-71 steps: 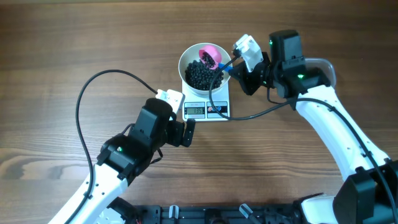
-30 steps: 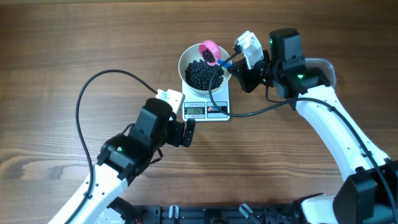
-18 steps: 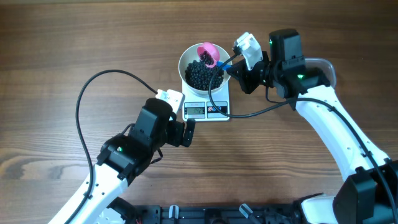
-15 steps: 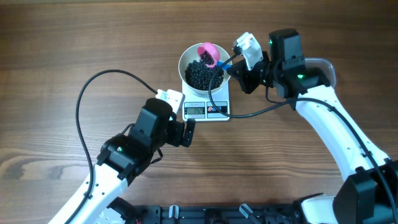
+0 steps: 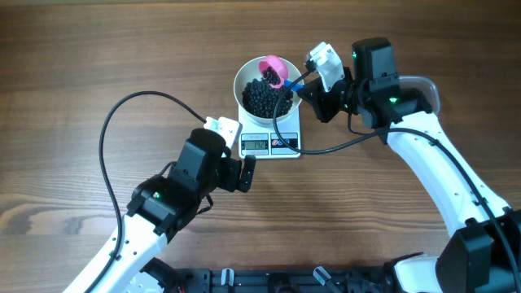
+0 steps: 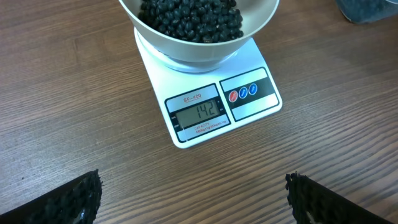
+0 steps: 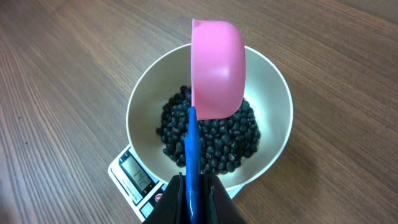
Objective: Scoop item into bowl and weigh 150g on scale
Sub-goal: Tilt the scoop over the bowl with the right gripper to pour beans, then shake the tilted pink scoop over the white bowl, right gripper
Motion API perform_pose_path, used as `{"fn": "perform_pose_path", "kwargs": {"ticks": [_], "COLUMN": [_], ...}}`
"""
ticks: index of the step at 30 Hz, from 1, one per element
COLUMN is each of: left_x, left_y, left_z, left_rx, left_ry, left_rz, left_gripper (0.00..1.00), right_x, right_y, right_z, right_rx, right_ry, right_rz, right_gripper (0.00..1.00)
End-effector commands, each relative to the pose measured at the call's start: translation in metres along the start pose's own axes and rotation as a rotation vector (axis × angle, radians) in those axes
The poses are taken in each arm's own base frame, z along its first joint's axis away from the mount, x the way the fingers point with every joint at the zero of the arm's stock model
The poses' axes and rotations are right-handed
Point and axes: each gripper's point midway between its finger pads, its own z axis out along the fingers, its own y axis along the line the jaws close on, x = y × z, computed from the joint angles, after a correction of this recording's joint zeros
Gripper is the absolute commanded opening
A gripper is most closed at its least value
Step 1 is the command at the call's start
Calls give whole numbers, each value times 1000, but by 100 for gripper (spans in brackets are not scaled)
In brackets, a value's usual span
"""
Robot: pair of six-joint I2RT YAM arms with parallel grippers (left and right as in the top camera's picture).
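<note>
Right claw (image 7: 191,202): closed tight on the blue handle (image 7: 190,155) of a pink scoop (image 7: 216,68); the handle runs straight out from between the fingers.
Scoop position: held above the bowl (image 5: 238,88), over its far side from the scale's display. The cup is tipped, so the right wrist view shows only its smooth outer back. In the overhead view its mouth faces the heap, with dark contents visible at the lip.
Scoop contact: whether the cup touches the beans cannot be told.
Left claw (image 6: 193,180): jaws spread to full width, nothing between them. Both padded fingertips (image 6: 74,199) show at the bottom corners of the left wrist view.
Left claw location: over bare counter (image 5: 98,49) on the display side of the scale, apart from it, pointing toward it.
Beans (image 5: 262,99): a loose black heap inside the bowl, filling the bottom and rising partway up the wall, well below the rim.
Bowl seating: white, upright, resting on the platform of the scale (image 6: 155,78), roughly centred and overhanging the platform's back and sides.
Scale: flat on the wooden counter, between the two arms, display edge toward the left arm.
Display (image 6: 199,112): lit and legible, reading 142.
Buttons (image 6: 244,93): beside the display, uncovered.
Spillage: no loose beans seen on the counter around the scale.
</note>
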Motion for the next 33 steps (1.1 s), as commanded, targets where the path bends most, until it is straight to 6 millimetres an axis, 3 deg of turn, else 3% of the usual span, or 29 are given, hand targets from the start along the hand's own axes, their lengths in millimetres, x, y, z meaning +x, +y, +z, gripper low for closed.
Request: {"fn": "perform_pose_path", "kwargs": {"ticks": [1,5,9,13,15,19,33], "left_x": [0,0,0,0,0,0,0], "left_y": [4,4,4,4,4,4,4], "left_z": [1,1,1,1,1,1,1], "left_rx": [-16,-16,-16,-16,-16,-16,-16], "left_ry": [-1,-2,-2,-2,-1,-1,-1], "left_rz": [16,16,16,16,16,16,16], "left_gripper": [100,100,100,100,100,100,100], "right_x": [-4,1,6,4,3,-2,-2], "right_y": [1,2,-12,-3,-8,-13,13], "right_z": [-4,-4,-5,-4,-4,-5,-4], "right_rx": [7,2,84,31,59,87,-61], "right_ry": [-10,11,42,27,31,9,-7], "right_rz": [-7,-105,-151,-208,-236,-131,30], "right_gripper": [4,4,4,4,4,4,4]}}
